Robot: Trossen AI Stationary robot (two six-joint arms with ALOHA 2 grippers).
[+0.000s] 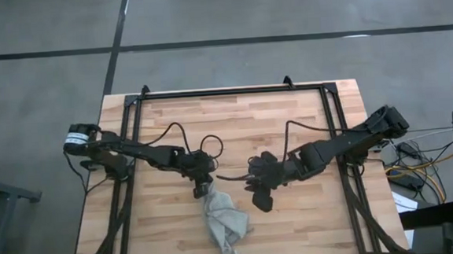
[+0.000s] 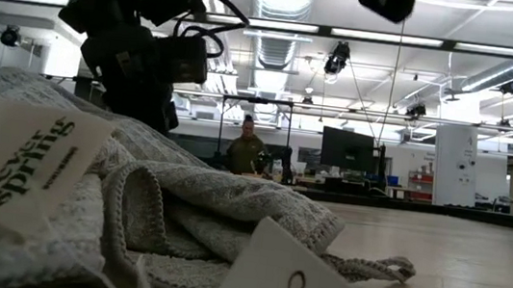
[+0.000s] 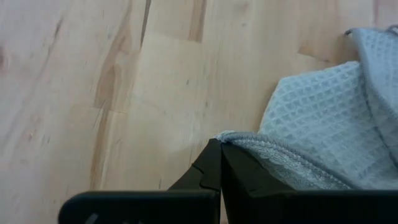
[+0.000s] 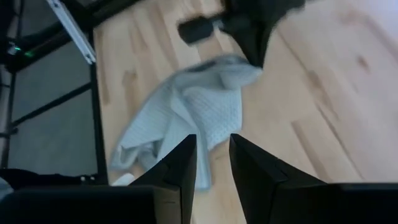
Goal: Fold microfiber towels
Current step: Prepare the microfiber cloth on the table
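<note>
High view: left gripper (image 1: 201, 188) pinches crumpled towel (image 1: 224, 222) edge; right gripper (image 1: 260, 201) hovers beside it, fingers spread.

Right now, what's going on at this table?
The left gripper is shut on an edge of the grey-green microfiber towel, which trails crumpled from it toward the near edge of the wooden table. The right gripper hovers beside the towel with its fingers apart and nothing between them, not touching the cloth. The towel is not folded yet; it lies in a loose heap, with white tags showing in the low view.
</note>
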